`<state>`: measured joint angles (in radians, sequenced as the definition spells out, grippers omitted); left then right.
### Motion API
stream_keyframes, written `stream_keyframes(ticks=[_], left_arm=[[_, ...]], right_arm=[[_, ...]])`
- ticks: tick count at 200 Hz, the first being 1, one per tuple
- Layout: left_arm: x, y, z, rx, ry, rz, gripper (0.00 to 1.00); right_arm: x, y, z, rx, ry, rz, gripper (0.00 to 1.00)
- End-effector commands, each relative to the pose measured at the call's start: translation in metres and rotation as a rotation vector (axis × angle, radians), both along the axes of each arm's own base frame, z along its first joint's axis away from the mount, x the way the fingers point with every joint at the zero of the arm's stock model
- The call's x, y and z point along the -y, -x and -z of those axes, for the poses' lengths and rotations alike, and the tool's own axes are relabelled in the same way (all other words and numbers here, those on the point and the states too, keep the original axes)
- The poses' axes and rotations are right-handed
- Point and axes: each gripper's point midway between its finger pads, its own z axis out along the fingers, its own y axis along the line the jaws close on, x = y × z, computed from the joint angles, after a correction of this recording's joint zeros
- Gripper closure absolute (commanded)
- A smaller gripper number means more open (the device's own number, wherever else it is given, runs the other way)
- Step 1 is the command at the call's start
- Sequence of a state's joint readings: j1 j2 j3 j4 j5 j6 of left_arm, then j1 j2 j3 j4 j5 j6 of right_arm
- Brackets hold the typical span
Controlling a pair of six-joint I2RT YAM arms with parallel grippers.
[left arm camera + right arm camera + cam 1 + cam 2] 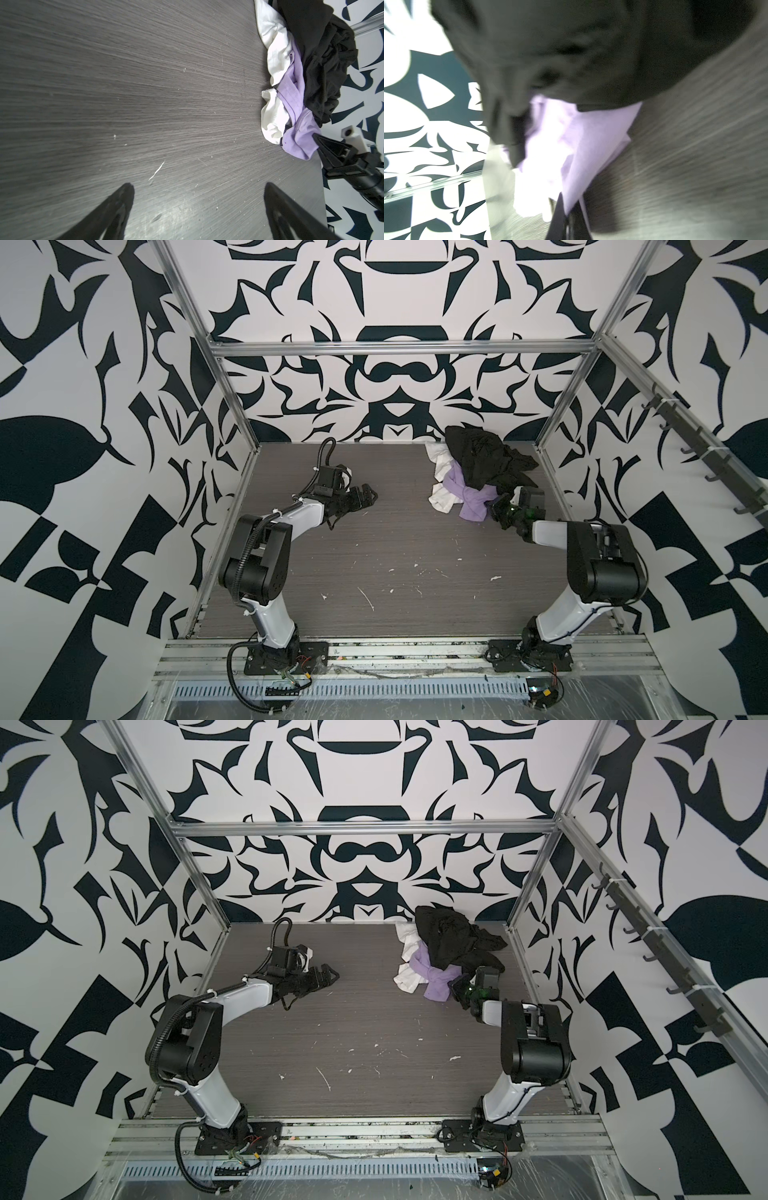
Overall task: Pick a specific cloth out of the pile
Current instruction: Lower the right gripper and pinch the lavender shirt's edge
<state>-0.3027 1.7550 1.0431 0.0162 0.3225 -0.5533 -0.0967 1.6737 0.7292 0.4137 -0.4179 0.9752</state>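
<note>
Your right jaws clamped cloth (471, 508) edge, at pile (442, 464) front under black garment (482, 456). Left jaws wide. Fast pull could have dragged black garment along, or slipped thin pinch.

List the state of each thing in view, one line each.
lilac cloth: crumpled, partly buried, edge gripped
black garment: heaped on top
white garment: crumpled, partly covered
left tool: open, holding nothing
right tool: shut on lilac cloth
</note>
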Motion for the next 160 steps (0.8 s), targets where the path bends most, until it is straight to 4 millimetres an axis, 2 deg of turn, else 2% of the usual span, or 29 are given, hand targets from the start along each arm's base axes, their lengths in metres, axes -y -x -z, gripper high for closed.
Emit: stream_keyframes(ticks=[1,76,160], left_arm=[[0.004,0.005,-0.014,0.036,0.026,0.019,0.00],[0.004,0.009,-0.018,0.044,0.029,0.020,0.00],[0.003,0.012,-0.022,0.057,0.028,0.018,0.00]], right_arm=[[-0.002,-0.011,-0.044,0.103,0.038,-0.025,1.00],[-0.003,-0.017,-0.117,0.229,0.135,-0.057,1.00],[-0.012,-0.025,-0.166,0.328,0.225,-0.106,1.00]])
